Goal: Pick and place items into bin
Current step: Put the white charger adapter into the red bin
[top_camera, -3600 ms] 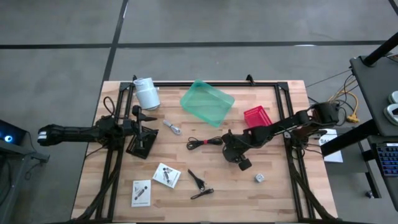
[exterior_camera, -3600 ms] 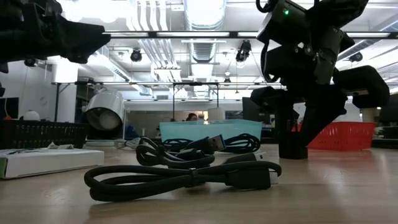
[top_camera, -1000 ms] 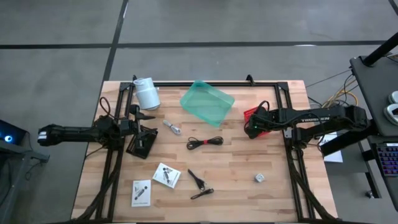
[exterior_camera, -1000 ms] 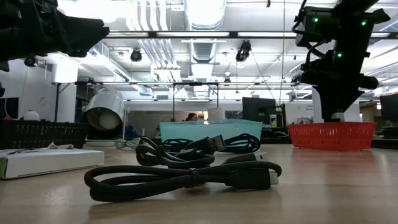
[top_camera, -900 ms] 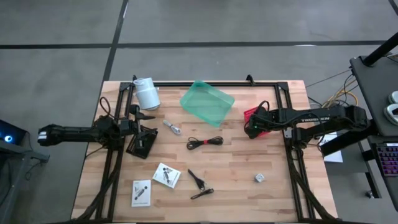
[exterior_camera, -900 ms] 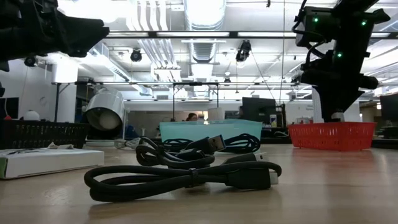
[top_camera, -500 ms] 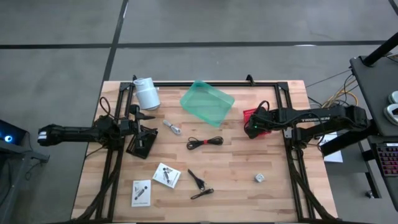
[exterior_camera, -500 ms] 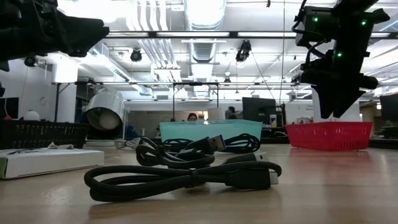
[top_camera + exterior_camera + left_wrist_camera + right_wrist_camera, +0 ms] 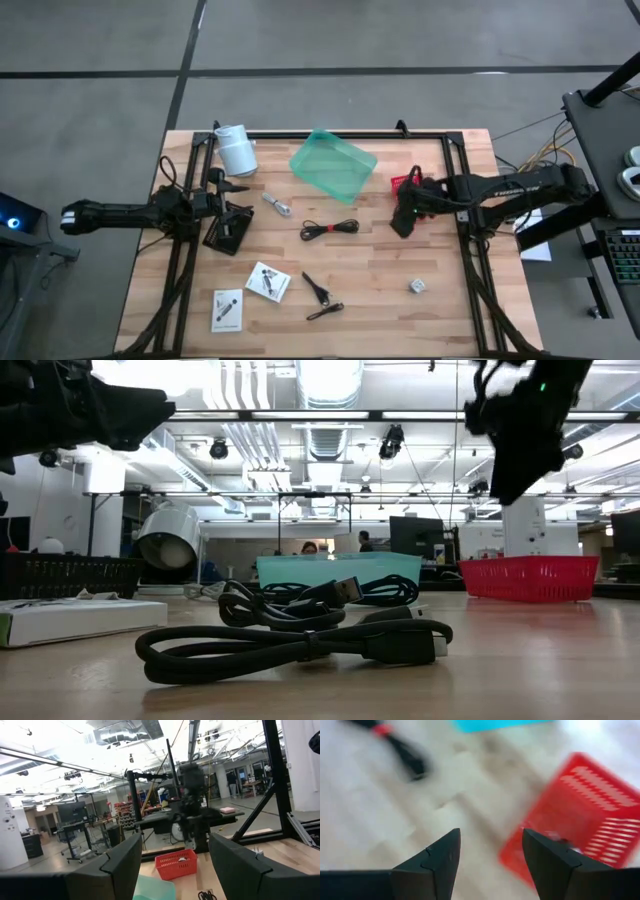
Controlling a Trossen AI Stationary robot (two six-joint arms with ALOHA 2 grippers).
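Two arms were recorded in the high view: the right gripper was placed just left of the red basket, and the left gripper at the table's left side over a black basket. The teal bin was set at the far centre; a coiled cable was laid near of it, apart. White packets and black USB cables were laid nearer still. In the low view, cables were spread before the bin. In the left wrist view, the fingers were spread, empty. In the right wrist view, the fingers were spread, empty, beside the basket.
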